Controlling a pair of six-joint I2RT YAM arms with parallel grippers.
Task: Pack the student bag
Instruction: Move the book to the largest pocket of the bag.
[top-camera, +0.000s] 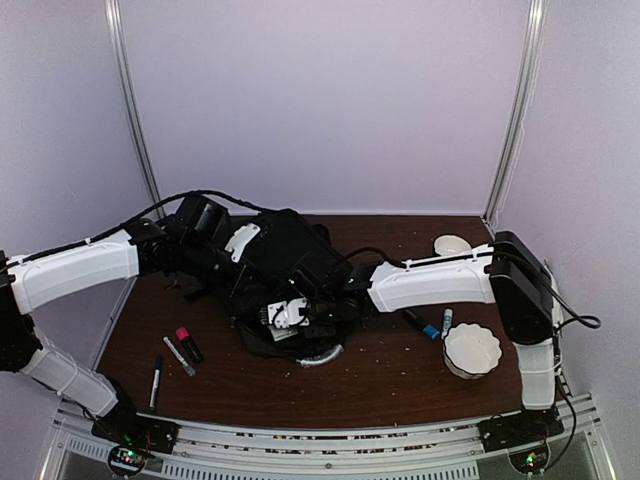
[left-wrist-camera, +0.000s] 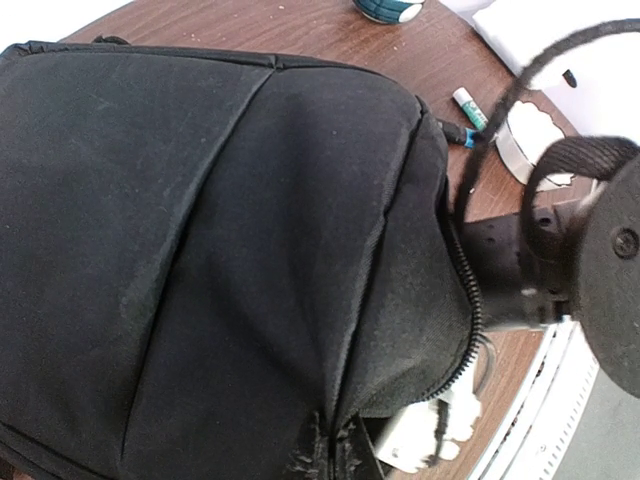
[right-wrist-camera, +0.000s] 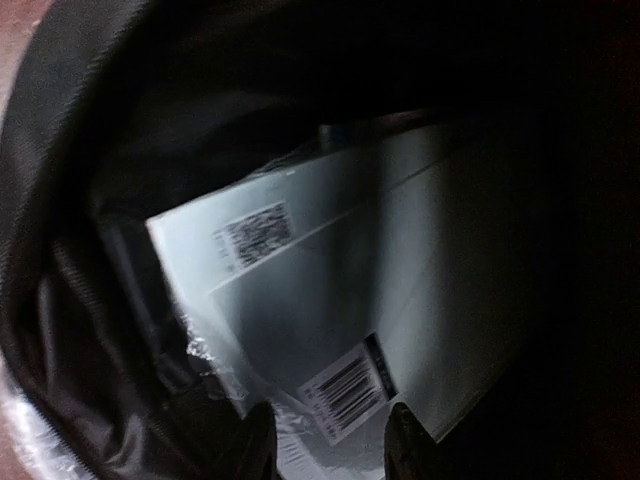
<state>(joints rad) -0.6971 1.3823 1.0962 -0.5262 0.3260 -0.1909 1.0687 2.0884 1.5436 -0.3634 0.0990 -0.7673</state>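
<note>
The student bag (top-camera: 285, 262) lies in the middle of the table, black and soft, its zippered mouth toward the near edge. Its fabric (left-wrist-camera: 200, 240) fills the left wrist view. My left gripper (left-wrist-camera: 335, 462) is shut on a bunched fold of that fabric at the edge of the bag's mouth. My right gripper (top-camera: 287, 315) is pushed into the bag's mouth. Inside, a white plastic-wrapped pack with barcode labels (right-wrist-camera: 330, 290) lies flat against the dark lining. My right gripper (right-wrist-camera: 328, 445) is open, its fingertips (right-wrist-camera: 250, 445) apart just over the pack's near edge.
Left of the bag lie a red-capped marker (top-camera: 188, 343), a grey marker (top-camera: 178, 356) and a dark pen (top-camera: 156, 380). On the right are blue-capped markers (top-camera: 432, 328), a white scalloped bowl (top-camera: 471, 350) and a small white cup (top-camera: 452, 244). A silver handle (top-camera: 322, 357) shows by the bag's mouth.
</note>
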